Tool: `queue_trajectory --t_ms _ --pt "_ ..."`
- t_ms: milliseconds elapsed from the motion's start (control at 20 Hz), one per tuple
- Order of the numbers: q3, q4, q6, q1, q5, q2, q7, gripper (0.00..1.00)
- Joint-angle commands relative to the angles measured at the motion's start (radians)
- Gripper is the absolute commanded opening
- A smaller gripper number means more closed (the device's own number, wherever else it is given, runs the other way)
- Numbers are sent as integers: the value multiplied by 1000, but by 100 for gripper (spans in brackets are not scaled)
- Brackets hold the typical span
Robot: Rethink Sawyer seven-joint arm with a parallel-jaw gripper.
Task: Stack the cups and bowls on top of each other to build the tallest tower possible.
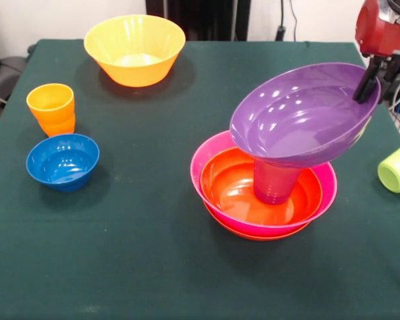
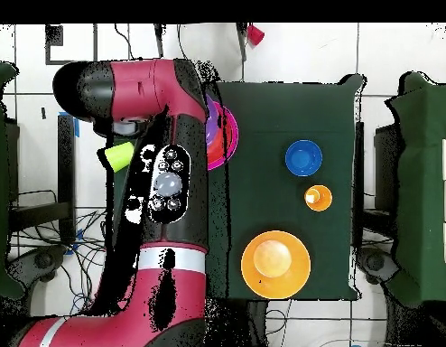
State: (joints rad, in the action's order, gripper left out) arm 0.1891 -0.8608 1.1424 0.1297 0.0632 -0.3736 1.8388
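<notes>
- Dark green cloth covers the table (image 1: 120,253), with a pale wall and black gear behind its far edge in the front view.
- Nearest the camera, right of centre, stands the tower (image 1: 273,167): a shallow red-orange bowl (image 1: 253,233) at the bottom shows only as a rim under the pink bowl (image 1: 207,157), and a second red-orange bowl (image 1: 230,190) is nested inside the pink one.
- A red cup (image 1: 275,183) stands in that inner bowl, and the gripper holds the wide purple bowl (image 1: 300,113) above it, tilted, its far right rim raised.
- At that raised rim the gripper (image 1: 367,83) comes down from the red arm (image 1: 383,30) at the upper right corner; one dark finger lies against the bowl's edge, and the fingers are pinched on the rim.
- On the left, the small blue bowl (image 1: 62,161) sits upright, with the orange cup (image 1: 51,108) just behind it, close but apart.
- At the right edge, a lime green cup (image 1: 397,167) lies on its side, well apart from the tower.
- Farthest back, left of centre, the large yellow-orange bowl (image 1: 135,48) stands alone and upright.
- From overhead the arm (image 2: 154,181) hides most of the tower; only a pink and purple sliver (image 2: 222,135) shows beside it, with the blue bowl (image 2: 303,158), orange cup (image 2: 318,197) and yellow-orange bowl (image 2: 275,264) in the open.
</notes>
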Motion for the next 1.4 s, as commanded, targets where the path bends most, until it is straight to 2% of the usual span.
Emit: queue_trajectory --t_ms 50,250,550,750,1000,1400 --pt "-131 -47 -11 -34 -49 10 -156 0" --pt "-133 -44 -12 -36 -57 8 -143 0" --pt "-171 -81 -23 -68 -29 -5 -150 0" --pt "-116 -47 20 -46 -88 -2 -125 0" --pt "2 61 131 10 -194 40 -90 0" --pt "42 94 191 35 -253 55 -93 0"
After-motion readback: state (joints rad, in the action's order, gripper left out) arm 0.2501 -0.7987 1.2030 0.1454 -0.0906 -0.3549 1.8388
